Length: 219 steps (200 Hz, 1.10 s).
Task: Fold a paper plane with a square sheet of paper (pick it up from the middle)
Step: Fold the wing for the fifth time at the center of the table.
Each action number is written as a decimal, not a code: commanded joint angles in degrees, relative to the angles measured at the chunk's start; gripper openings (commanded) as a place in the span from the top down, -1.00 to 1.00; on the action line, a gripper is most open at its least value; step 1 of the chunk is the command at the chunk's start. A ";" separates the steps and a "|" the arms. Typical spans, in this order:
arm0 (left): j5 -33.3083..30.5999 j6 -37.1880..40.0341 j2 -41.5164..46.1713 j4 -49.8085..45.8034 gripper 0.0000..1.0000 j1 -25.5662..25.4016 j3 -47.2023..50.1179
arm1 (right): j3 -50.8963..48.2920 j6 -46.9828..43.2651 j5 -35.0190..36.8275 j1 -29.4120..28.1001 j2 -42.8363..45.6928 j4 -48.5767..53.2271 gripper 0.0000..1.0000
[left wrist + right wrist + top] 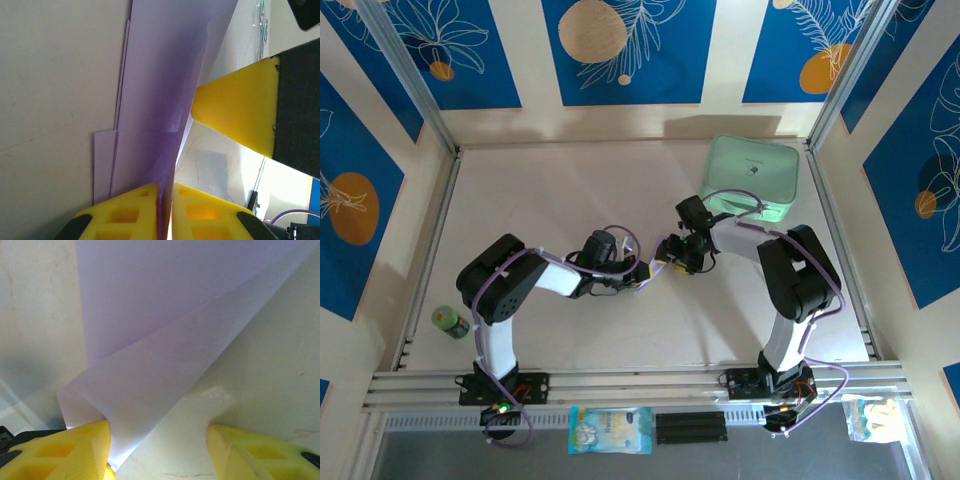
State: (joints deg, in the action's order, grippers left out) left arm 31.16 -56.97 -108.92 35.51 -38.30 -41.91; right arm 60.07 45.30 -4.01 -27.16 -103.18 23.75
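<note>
Where the sheet (160, 75) is: folded, lilac, mid-worktop (570, 190), between both hands.
Left hand (165, 189): pinched nearly closed on the sheet's edge.
Right hand (157, 435): half open, gripping nothing.
Risk: a weak pinch lets the sheet slip, and the creases spring open.

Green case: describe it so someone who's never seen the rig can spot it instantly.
In the top view, go to the far right corner of the table. The case lies flat there. It's mint green and rounded-square, far bigger than the small dark green jar at the near left edge.
</note>
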 commanded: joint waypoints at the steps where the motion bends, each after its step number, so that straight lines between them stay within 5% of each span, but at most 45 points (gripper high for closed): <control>1: 0.42 0.17 0.39 0.13 0.67 0.75 1.59 | 0.22 1.32 4.73 -1.28 -4.80 3.01 -0.13; 219: -2.81 -0.34 4.78 -0.79 0.46 1.71 3.94 | 4.47 -3.50 4.39 -4.17 -9.95 5.35 -0.22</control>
State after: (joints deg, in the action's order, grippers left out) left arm 30.65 -56.80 -105.51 34.96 -37.43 -38.87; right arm 67.13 44.64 0.69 -29.74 -107.48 32.12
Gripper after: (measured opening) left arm 0.260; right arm 0.614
